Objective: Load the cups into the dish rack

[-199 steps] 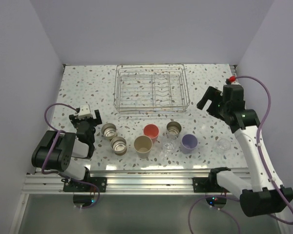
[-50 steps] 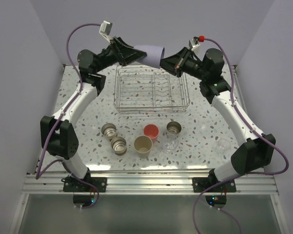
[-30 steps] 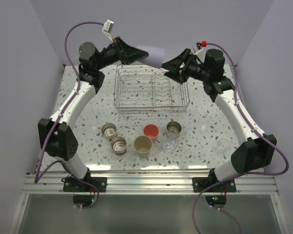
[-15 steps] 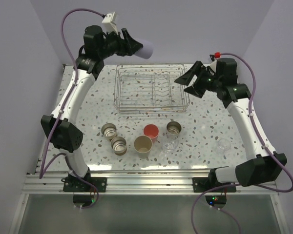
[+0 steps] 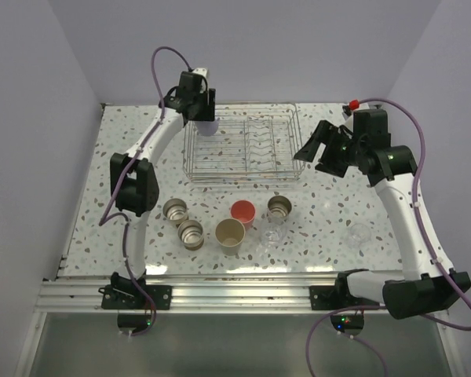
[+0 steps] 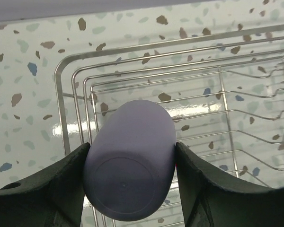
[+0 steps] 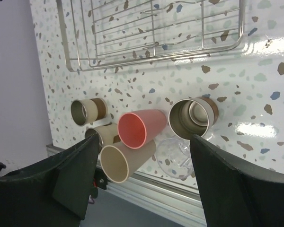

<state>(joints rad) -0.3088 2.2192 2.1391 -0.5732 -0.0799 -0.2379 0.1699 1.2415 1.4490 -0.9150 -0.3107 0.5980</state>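
- Over the far left corner of the dish rack [image 5: 243,141], the left gripper [image 6: 131,146] is clamped on the purple cup [image 6: 128,184], with one dark finger pressed against each side of it.
- Seen from the left wrist, the purple cup's flat bottom faces the camera and its body points down toward the wire floor of the dish rack. I cannot tell whether it touches the wires.
- From above, the left arm [image 5: 161,137] reaches far across the desk [image 5: 125,157], and the purple cup shows just inside the left wall of the dish rack.
- Beside the right end of the dish rack, the right gripper [image 5: 308,159] hangs above the desk with its fingers spread wide apart.
- Its wrist camera looks down on the near edge of the dish rack and on the cups standing in front of it.
- Toward the front of the desk, six cups stand upright in a loose group, well apart from the dish rack.
- On the left of that group, two metal cups [image 5: 175,210] [image 5: 191,233] sit just beside each other.
- In the middle is the tan cup [image 5: 230,234], with the red cup [image 5: 242,211] just behind it.
- To the right of the red cup stands the third metal cup [image 5: 279,206], and the clear cup [image 5: 273,232] is just in front of that one.
- Inside the dish rack, rows of bent divider wires [image 5: 263,141] run along its right half.
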